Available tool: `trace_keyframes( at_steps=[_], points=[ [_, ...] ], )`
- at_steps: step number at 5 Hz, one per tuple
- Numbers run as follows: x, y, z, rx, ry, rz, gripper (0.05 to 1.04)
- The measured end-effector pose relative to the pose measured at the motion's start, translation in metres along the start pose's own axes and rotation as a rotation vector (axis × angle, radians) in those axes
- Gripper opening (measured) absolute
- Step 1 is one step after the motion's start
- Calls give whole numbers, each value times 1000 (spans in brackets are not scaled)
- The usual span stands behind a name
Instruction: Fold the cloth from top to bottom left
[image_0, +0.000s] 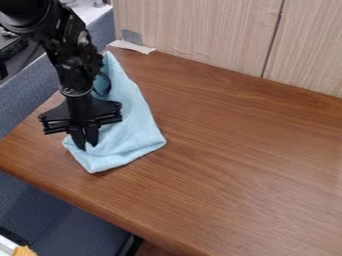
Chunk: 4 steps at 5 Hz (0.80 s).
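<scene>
Wooden desk (254, 200) foremost, blue cloth (137, 137) toward nine o'clock

Seen from the view's centre, the cloth lies on the desk, its narrow end toward eleven o'clock and its broader end toward eight. The black hand (87, 146) hangs down over the broader end, between eight and nine; how far open it is, and whether it has hold of the cloth, I cannot tell. Wood-grain panelling (207, 30) stands behind at twelve.

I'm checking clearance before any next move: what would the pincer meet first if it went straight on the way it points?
The pincer points down at the blue cloth, so likely that first, then the table beneath. Whether it already touches the cloth is unclear.
</scene>
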<state>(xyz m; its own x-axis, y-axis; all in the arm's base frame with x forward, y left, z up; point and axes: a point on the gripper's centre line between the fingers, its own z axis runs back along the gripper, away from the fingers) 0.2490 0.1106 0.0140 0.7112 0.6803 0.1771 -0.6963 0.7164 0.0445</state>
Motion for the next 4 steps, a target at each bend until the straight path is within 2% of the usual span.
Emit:
trace_keyframes(
  at_steps=[1,2,3,4],
  points=[
    [4,-1,7,-11,-27,-23,457],
    [4,-2,17,-52,-44,-25,766],
    [2,-2,21,-74,-51,-34,997],
    [1,-1,33,-102,-83,-43,1008]
  ],
)
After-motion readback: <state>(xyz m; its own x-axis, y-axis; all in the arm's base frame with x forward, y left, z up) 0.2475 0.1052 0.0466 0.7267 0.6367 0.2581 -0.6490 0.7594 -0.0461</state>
